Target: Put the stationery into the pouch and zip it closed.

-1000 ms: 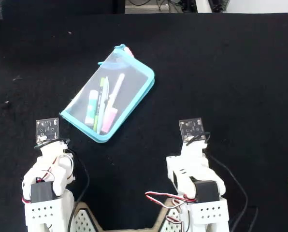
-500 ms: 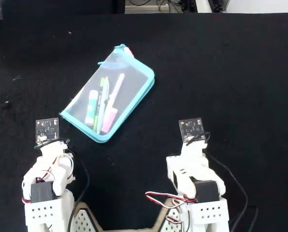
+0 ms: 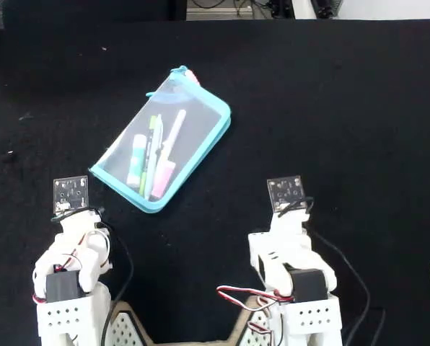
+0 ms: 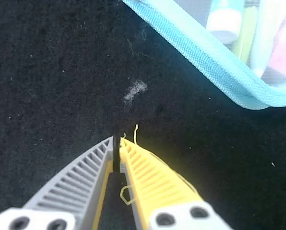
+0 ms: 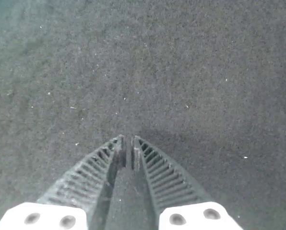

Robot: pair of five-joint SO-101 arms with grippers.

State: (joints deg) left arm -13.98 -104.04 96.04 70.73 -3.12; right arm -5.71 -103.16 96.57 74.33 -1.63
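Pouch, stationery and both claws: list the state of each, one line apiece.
Pouch: lying flat on the table, looks zipped shut.
Stationery: inside the pouch, seen through its clear face.
Left claw: shut, empty, just off the pouch's corner.
Right claw: shut, empty, over bare table.
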